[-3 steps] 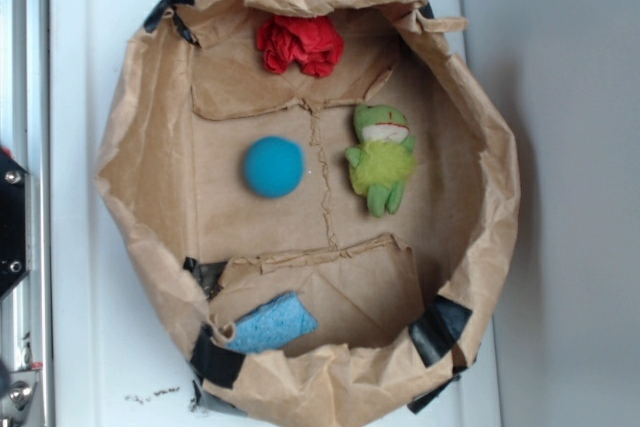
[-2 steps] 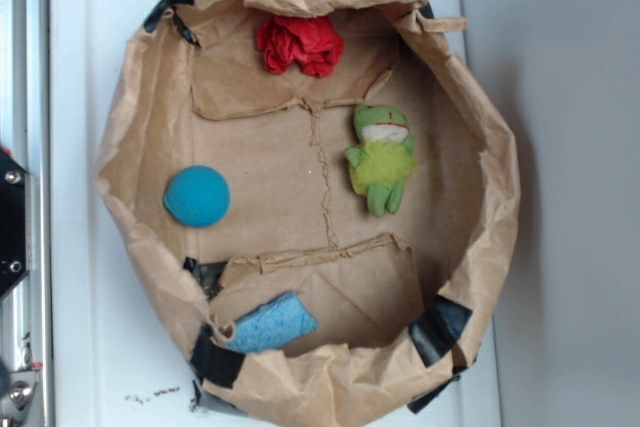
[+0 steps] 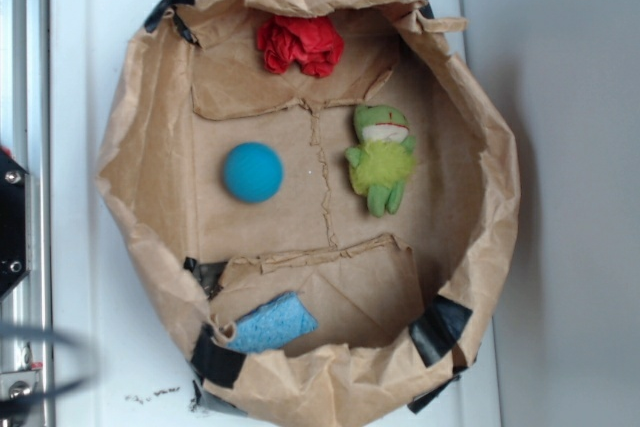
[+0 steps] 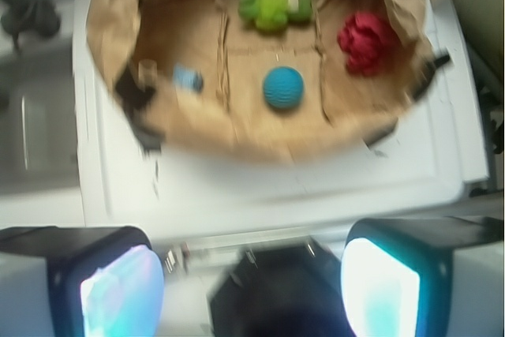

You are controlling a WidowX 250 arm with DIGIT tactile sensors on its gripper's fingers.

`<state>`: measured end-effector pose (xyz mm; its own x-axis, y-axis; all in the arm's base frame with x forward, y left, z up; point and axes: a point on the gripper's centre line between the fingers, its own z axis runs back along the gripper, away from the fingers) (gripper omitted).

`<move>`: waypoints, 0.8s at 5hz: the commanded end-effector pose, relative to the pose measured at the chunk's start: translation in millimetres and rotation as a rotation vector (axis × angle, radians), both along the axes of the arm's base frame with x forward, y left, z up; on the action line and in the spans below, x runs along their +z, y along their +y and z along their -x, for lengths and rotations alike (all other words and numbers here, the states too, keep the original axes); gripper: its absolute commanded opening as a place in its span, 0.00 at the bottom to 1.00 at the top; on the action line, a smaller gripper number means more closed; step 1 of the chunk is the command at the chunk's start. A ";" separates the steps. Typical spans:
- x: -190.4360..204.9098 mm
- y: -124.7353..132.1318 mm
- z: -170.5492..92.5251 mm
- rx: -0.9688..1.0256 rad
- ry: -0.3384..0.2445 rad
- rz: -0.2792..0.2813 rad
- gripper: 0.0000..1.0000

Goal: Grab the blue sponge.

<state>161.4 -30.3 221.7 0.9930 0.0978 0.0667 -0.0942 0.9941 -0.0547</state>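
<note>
The job has barely begun. The blue sponge (image 3: 270,324) lies in the bottom corner of the brown paper bin (image 3: 480,147), on top of a folded flap — nothing touches it. The gripper (image 4: 251,290) hangs high above the white table (image 4: 260,187), well apart from the bin, its jaws spread wide and empty. The teal ball (image 3: 252,172), green frog (image 3: 381,157) and red rag (image 3: 299,44) sit elsewhere. Reaching and grabbing are all left.

In the bag (image 3: 140,207): ball (image 3: 252,172) at centre; frog (image 3: 381,159) right of it; rag (image 3: 299,44) at far wall; sponge (image 3: 270,324) tucked at near wall.
</note>
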 end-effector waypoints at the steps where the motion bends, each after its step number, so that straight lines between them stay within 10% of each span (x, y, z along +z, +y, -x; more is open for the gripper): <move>1: -16.4 -1.8 -82.8 0.324 -0.099 0.033 1.00; 4: -65.1 13.4 -69.3 0.228 -0.137 -0.005 1.00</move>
